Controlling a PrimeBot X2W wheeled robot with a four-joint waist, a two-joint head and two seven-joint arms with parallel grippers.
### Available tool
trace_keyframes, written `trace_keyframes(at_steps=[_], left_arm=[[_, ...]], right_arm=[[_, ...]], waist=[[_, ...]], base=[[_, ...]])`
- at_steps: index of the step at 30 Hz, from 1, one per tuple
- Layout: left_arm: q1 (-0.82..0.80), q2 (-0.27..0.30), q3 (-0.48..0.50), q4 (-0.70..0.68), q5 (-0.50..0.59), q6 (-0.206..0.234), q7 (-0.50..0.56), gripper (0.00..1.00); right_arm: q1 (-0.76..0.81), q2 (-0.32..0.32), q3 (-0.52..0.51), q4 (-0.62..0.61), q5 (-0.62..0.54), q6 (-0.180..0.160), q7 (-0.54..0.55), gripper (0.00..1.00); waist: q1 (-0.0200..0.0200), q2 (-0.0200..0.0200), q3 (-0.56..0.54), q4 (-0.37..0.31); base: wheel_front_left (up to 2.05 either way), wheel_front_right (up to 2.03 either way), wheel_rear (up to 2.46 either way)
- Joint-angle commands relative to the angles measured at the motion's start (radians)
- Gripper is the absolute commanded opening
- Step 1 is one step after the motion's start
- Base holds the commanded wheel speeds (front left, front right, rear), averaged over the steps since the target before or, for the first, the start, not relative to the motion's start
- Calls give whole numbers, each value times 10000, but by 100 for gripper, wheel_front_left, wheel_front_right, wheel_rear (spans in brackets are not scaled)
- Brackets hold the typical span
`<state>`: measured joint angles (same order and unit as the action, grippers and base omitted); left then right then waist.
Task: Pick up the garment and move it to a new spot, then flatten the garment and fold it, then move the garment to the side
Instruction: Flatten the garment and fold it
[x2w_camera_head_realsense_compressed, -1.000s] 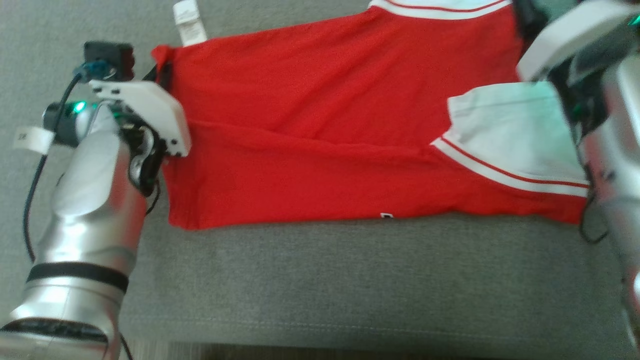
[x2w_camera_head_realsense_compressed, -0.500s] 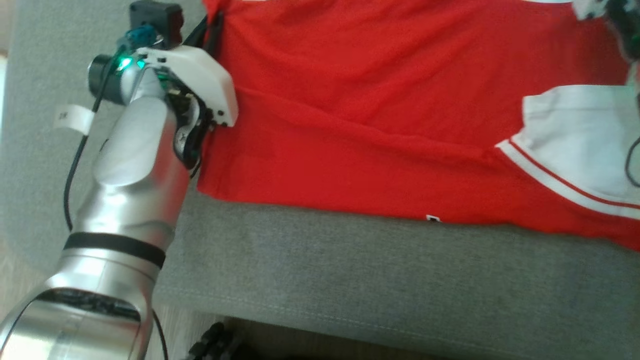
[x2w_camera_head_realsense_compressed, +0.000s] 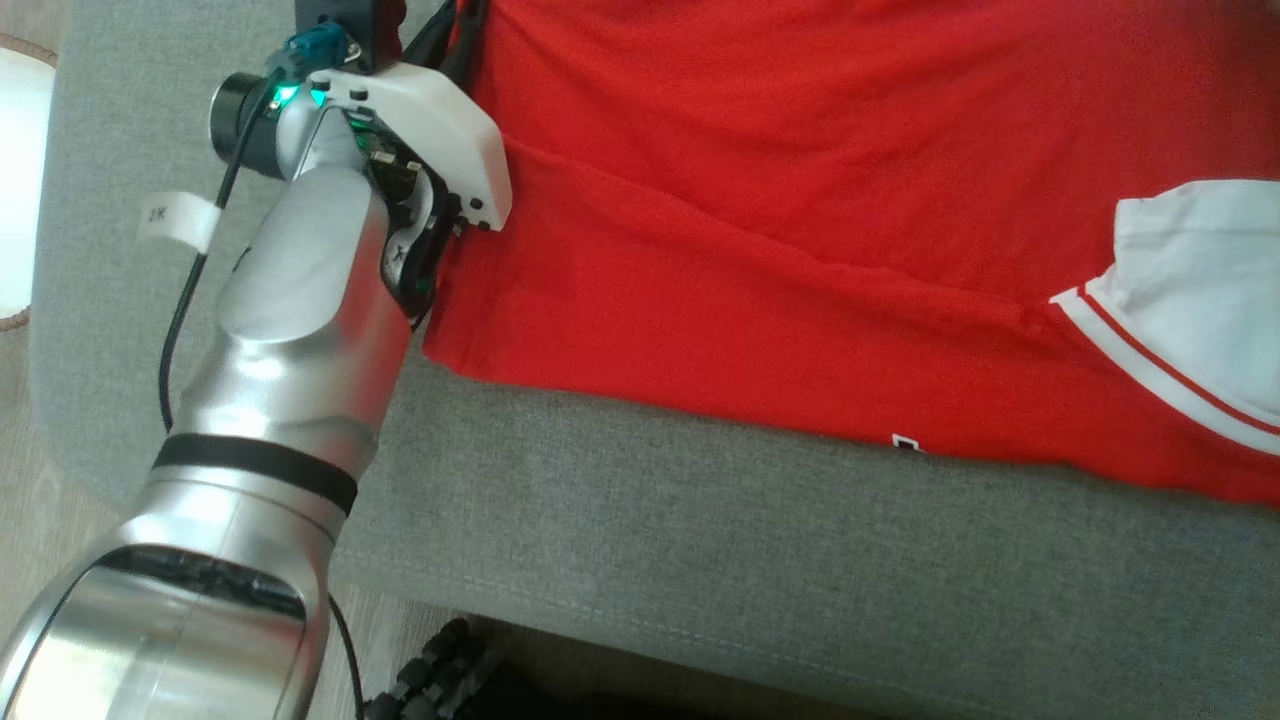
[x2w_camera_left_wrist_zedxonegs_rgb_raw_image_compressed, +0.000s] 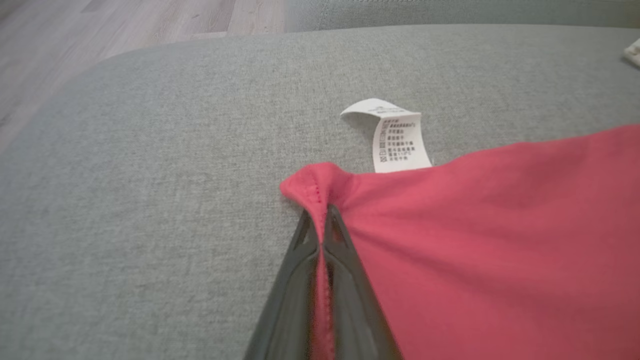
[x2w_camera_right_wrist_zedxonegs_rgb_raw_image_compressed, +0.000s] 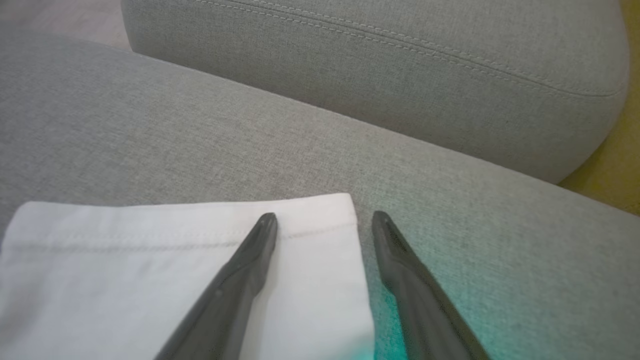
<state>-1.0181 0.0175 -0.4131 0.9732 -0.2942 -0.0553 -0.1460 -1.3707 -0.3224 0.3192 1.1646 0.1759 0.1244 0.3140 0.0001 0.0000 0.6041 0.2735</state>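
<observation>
1. At the far left I see the wood floor (x2w_camera_left_wrist_zedxonegs_rgb_raw_image_compressed: 125, 20). Next to it is the rounded end of the grey sofa (x2w_camera_head_realsense_compressed: 700, 560).
2. The shiny silver left arm (x2w_camera_head_realsense_compressed: 300, 330) reaches up over the sofa seat. A small paper tag (x2w_camera_head_realsense_compressed: 178, 218) hangs beside it.
3. The left tool (x2w_camera_left_wrist_zedxonegs_rgb_raw_image_compressed: 316, 215) has its two dark fingers pressed together on the left corner of the garment (x2w_camera_head_realsense_compressed: 760, 200). The red hem is pinched between them. The cloth bunches into a little bump at the tips.
4. Just past that corner, a white label (x2w_camera_left_wrist_zedxonegs_rgb_raw_image_compressed: 397, 140) with tiny print sticks out from under the red cloth. It lies on the sofa.
5. The garment is a red shirt. It lies spread out on the sofa seat, from the left tool across to the right side. A long crease runs across its middle.
6. A tiny white patch (x2w_camera_head_realsense_compressed: 903, 441) sits on the near hem.
7. Further right, a white sleeve (x2w_camera_head_realsense_compressed: 1190, 270) with a thin red stripe lies on top of the red cloth.
8. The right tool (x2w_camera_right_wrist_zedxonegs_rgb_raw_image_compressed: 325, 216) has its two fingers spread apart, and they grip nothing. One finger is over the corner of some white cloth (x2w_camera_right_wrist_zedxonegs_rgb_raw_image_compressed: 125, 280). The other is over bare sofa. I cannot tell if they touch down.
9. Behind the right tool sits the grey back cushion (x2w_camera_right_wrist_zedxonegs_rgb_raw_image_compressed: 400, 65).
</observation>
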Motion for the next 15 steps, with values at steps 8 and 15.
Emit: trace_keyframes(at_steps=[8,15], left_arm=[[-473,402,232,8,-99,405,-781,0],[-561,695,315,-310,85,763,-1108,0]], right_arm=[[-403,-154,-463,-236,-128,63,-1882,0],[-582,-43,-1436,-80,-43,63,-3699,0]], waist=[[-1,0,-103,-236],[-1,0,-342,-710]], base=[[0,0,0],[0,0,0]])
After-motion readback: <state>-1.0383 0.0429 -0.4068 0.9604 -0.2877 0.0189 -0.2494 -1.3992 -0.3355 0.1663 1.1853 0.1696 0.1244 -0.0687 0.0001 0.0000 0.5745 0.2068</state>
